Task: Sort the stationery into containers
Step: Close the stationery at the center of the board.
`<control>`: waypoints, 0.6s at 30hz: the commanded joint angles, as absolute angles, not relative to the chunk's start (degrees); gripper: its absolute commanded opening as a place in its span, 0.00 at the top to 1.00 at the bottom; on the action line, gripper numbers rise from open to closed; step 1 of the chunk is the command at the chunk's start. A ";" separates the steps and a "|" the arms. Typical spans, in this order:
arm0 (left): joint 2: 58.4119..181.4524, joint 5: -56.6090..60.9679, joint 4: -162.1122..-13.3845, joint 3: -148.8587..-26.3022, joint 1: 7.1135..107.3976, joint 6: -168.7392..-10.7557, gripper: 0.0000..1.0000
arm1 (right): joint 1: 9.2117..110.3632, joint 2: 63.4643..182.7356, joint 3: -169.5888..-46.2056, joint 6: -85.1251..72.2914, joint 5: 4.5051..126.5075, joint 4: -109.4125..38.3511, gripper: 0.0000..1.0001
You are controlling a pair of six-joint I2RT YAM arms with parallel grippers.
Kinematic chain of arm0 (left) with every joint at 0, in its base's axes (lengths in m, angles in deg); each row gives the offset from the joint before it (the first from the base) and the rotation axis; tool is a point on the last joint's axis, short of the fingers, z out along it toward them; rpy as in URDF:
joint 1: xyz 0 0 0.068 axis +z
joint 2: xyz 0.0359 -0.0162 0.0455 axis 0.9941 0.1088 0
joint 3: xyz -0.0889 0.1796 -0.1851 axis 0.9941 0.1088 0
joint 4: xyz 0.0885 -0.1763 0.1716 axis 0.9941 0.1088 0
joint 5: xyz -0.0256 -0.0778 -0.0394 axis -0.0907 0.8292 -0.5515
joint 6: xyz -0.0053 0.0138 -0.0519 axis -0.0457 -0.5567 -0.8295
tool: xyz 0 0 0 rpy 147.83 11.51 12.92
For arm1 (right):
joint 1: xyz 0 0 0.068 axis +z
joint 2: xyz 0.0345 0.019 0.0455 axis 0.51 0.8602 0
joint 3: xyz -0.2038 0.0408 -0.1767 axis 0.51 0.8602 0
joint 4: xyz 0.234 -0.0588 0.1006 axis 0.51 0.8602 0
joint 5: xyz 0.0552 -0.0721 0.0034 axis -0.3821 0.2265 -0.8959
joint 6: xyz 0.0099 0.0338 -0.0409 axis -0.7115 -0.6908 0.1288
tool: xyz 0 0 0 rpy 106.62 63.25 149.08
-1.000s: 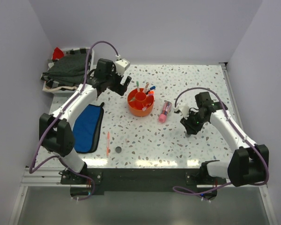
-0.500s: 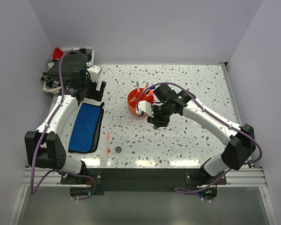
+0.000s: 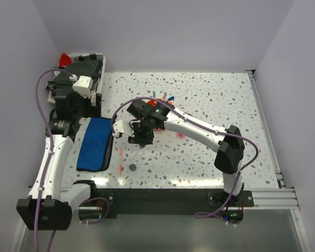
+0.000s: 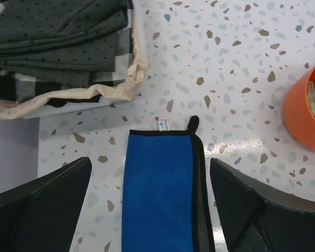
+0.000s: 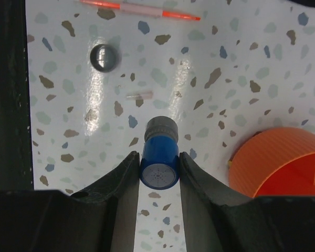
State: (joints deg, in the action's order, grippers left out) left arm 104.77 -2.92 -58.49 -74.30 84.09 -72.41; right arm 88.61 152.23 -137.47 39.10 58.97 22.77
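Right gripper has swung left across the tabletop, pinching the small blue cylinder lengthwise; round orange plastic organiser just beside, far-edge side. Left gripper gapes.

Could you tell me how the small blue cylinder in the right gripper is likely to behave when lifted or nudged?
The blue cylinder looks rigid, so it probably keeps its shape when squeezed by the right gripper. Its smooth round sides meet the fingers only narrowly, so it might twist or slip. Laid sideways on the glossy table, it would likely roll.
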 commanded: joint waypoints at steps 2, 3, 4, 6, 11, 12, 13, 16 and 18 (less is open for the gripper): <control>101.83 -2.39 -58.57 -75.70 90.33 -79.21 0.00 | 92.26 154.60 -144.06 38.54 62.25 25.57 1.00; 101.40 -3.35 -59.18 -75.44 90.69 -79.05 0.00 | 93.14 156.43 -144.15 39.15 62.77 26.01 1.00; 101.04 -4.23 -59.45 -75.44 91.22 -78.96 0.00 | 93.93 157.58 -144.76 39.59 63.47 27.06 1.00; 100.51 -5.90 -59.98 -75.61 93.68 -79.57 0.00 | 95.87 159.52 -146.51 40.04 62.95 30.40 1.00; 99.90 -6.35 -59.80 -76.06 99.39 -84.05 0.00 | 99.21 160.76 -142.40 38.98 63.74 28.83 1.00; 99.55 -5.13 -59.63 -75.71 99.92 -84.58 0.00 | 99.65 161.11 -141.96 39.07 64.44 29.09 1.00; 98.76 -4.59 -59.45 -75.44 100.27 -85.02 0.00 | 100.09 161.46 -142.04 38.81 64.62 29.00 1.00; 97.79 -4.67 -58.75 -74.47 100.54 -84.94 0.00 | 100.88 162.95 -143.35 38.02 65.41 28.83 1.00; 97.70 -5.11 -58.14 -74.47 100.54 -84.58 0.00 | 101.67 164.10 -144.75 38.01 66.20 28.74 1.00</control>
State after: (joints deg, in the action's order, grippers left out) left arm 99.42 -5.31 -57.98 -74.33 100.16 -83.10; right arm 101.03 163.16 -141.67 38.94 63.39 28.12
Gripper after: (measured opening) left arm 0.997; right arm 0.352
